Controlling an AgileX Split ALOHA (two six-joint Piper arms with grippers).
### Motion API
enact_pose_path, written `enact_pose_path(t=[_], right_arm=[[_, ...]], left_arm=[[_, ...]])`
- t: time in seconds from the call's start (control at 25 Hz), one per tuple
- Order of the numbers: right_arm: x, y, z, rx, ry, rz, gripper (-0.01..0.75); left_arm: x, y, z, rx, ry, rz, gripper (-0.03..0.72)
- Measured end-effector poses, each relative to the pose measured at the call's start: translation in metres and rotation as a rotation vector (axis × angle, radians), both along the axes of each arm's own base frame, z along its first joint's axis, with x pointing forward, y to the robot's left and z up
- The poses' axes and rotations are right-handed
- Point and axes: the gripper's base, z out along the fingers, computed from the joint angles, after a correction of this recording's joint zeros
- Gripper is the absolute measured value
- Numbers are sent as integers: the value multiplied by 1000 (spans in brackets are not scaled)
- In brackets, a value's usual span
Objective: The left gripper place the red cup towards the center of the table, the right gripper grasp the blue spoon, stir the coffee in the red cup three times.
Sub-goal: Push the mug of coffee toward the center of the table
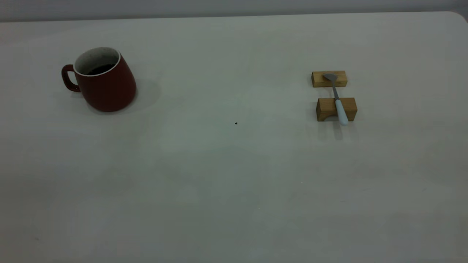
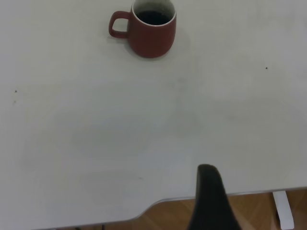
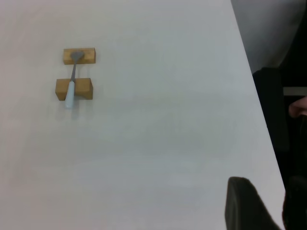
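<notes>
Grey wall (image 1: 234, 7), wooden floor (image 2: 249, 211)

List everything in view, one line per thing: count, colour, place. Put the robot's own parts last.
red cup: 1, dark red with a white speckled inside, upright on the left part of the table, handle turned outward to the exterior view's left.
coffee: 1 fill, dark brown-black, inside the red cup.
blue spoon: 1, pale blue handle with a grey neck and bowl, lying across the two blocks on the right part.
wooden blocks: 2, light brown, one behind the other under the spoon.
table: 1, off-white.
left pincer: 1, black, only a tip in its wrist view, back near the table's edge.
right pincer: 1, black, likewise near the edge.
</notes>
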Motion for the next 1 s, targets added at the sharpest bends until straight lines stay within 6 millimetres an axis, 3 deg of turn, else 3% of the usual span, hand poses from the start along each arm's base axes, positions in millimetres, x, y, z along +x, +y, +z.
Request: enact_pose_path(t=[0.24,0.4,0.72,1.0], right_arm=[[0,0,0,0,0,0,238],[0,0,0,0,0,0,238],[0,0,0,0,0,0,238],[0,0,0,0,0,0,238]], left_arm=[[4,0,1,-38,29,34,554],[28,2,4,-63,157,99,554],[120,4,18,15,283,95,554],[226,7,7,98,442,91,554]])
